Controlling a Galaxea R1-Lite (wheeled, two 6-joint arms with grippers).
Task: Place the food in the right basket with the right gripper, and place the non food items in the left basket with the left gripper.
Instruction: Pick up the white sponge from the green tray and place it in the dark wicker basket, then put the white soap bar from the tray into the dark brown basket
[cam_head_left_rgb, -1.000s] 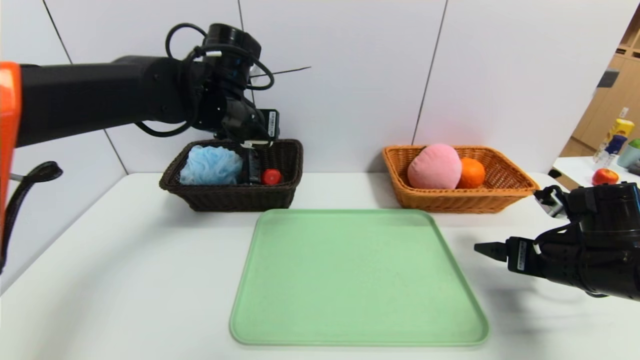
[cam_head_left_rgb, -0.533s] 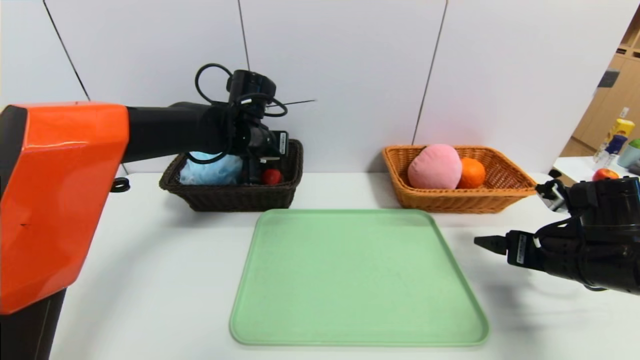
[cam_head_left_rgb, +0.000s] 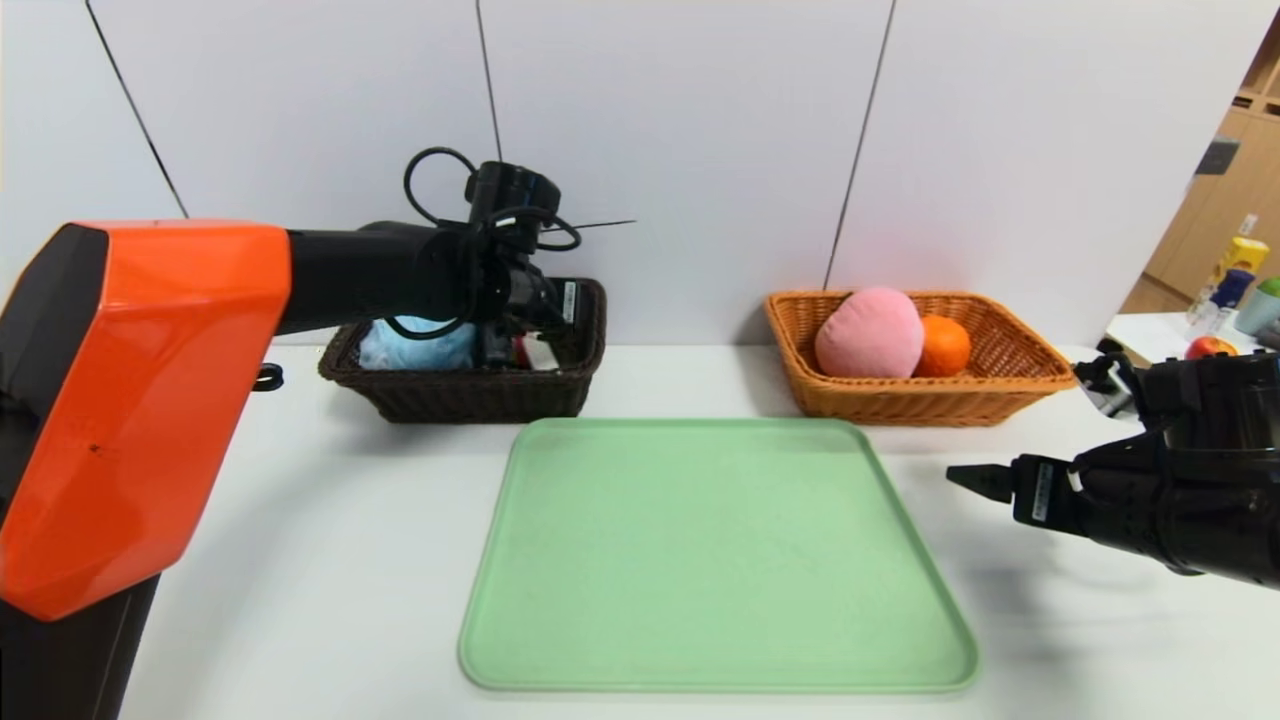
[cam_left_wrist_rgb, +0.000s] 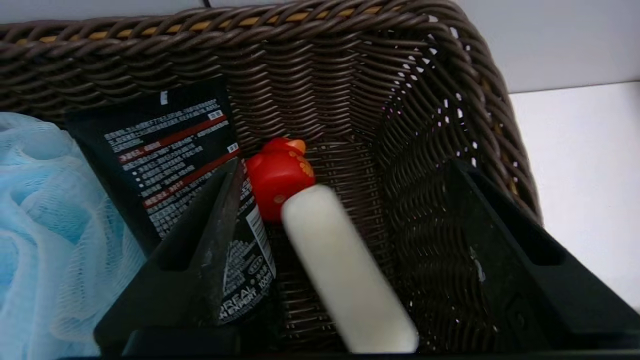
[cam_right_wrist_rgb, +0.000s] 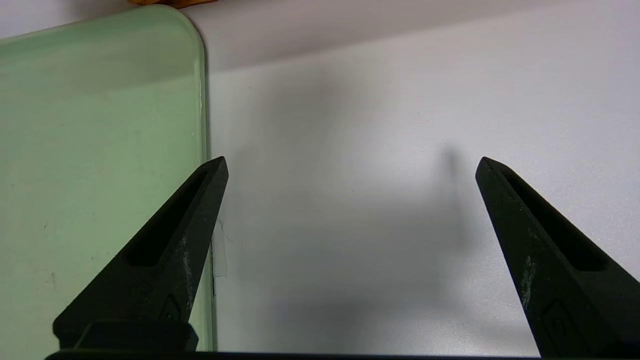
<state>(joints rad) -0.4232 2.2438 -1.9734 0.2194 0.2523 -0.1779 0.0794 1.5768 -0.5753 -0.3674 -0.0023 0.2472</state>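
Your left gripper (cam_left_wrist_rgb: 345, 172) hangs inside the dark brown rectangular wicker basket (cam_left_wrist_rgb: 320, 45), jaws spread — the white rounded soap bar (cam_left_wrist_rgb: 345, 270) lies loose between them, touching the small red rubber duck (cam_left_wrist_rgb: 275, 175). Your right gripper (cam_right_wrist_rgb: 350, 165) hovers wide open beside the pale green plastic tray (cam_right_wrist_rgb: 100, 150).

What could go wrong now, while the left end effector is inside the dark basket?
1. The soap bar lies between the open left end effector, so lifting may drag it.
2. A finger overlaps the dark tube; it might catch.
3. The basket wall is close.
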